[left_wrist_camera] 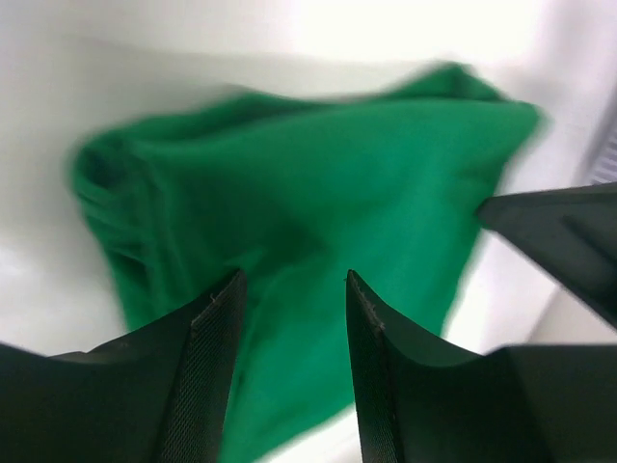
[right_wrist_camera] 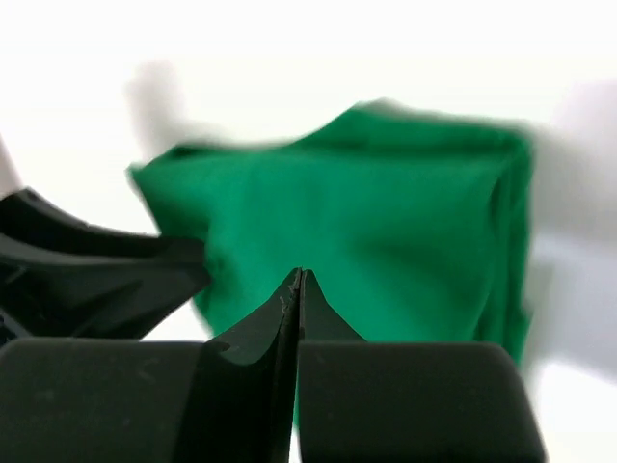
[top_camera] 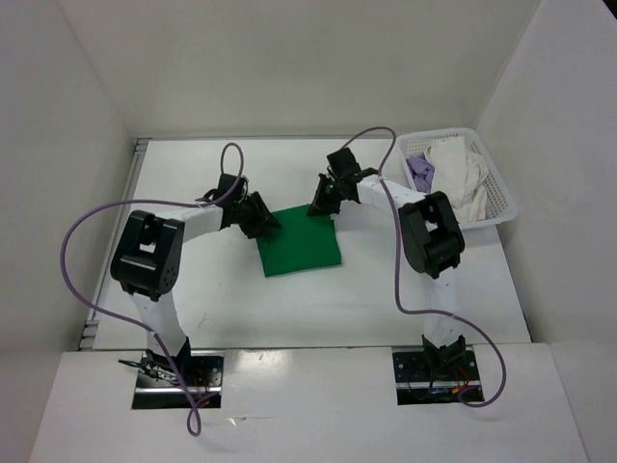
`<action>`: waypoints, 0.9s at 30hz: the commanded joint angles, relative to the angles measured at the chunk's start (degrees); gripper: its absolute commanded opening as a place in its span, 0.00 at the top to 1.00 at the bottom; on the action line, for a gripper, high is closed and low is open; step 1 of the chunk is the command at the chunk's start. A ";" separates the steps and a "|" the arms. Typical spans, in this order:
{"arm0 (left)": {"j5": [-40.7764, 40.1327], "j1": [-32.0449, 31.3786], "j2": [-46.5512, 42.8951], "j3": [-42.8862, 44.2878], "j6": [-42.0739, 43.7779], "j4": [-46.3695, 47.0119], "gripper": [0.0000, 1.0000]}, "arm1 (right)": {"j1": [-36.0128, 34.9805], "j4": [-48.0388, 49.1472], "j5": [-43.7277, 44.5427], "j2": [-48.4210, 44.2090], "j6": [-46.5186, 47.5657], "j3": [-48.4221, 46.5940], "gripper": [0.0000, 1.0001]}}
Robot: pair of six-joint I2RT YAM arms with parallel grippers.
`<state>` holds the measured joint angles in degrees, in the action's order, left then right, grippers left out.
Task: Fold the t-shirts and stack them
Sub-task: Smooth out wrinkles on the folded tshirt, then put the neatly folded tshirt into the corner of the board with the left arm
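Green t-shirt (top_camera: 301,246), folded into a flat, soft-edged rectangle of matte knit, lying mid-way across the white table (top_camera: 241,309) between both arms, probably set there as the base of the stack; left gripper (left_wrist_camera: 289,280) at its far-left corner, textured black fingers parted, nothing between them; right gripper (right_wrist_camera: 300,275) by the far-right corner, fingers pressed tight together, apparently empty; white t-shirt (top_camera: 461,174) and lavender t-shirt (top_camera: 421,172) crumpled in the white mesh basket (top_camera: 501,198) at far right, side by side, not yet folded
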<state>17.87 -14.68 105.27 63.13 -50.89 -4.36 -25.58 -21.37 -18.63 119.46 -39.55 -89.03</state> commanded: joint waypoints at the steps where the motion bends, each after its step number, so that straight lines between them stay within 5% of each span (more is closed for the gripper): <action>1: -1.52 3.06 3.61 1.38 2.11 0.23 0.47 | 1.93 -0.61 1.14 7.16 1.84 -4.30 1.00; 8: -2.93 9.57 1.87 2.96 5.45 -1.79 0.47 | 3.17 -2.98 -2.19 13.08 3.87 -9.14 1.00; 11: -1.70 10.72 -4.09 0.42 6.68 -1.71 0.37 | 3.17 -2.37 -3.69 10.37 3.34 -9.14 0.98; 14: -2.31 10.72 -11.30 -4.06 7.21 -1.70 0.36 | 3.17 -2.89 -5.44 7.73 2.81 -11.33 0.87; 21: 2.07 10.20 -6.05 -7.50 7.91 -1.09 0.36 | 3.17 -5.44 -7.38 0.17 2.81 -13.01 0.52; 27: 4.81 5.90 1.51 -3.63 9.32 -1.44 0.37 | 3.87 -2.80 -9.57 -10.55 0.97 -5.37 0.48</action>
<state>21.74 -6.70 104.16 57.95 -44.49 -5.65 -22.50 -25.41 -25.89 116.77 -38.02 -96.77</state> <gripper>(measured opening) 0.627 0.514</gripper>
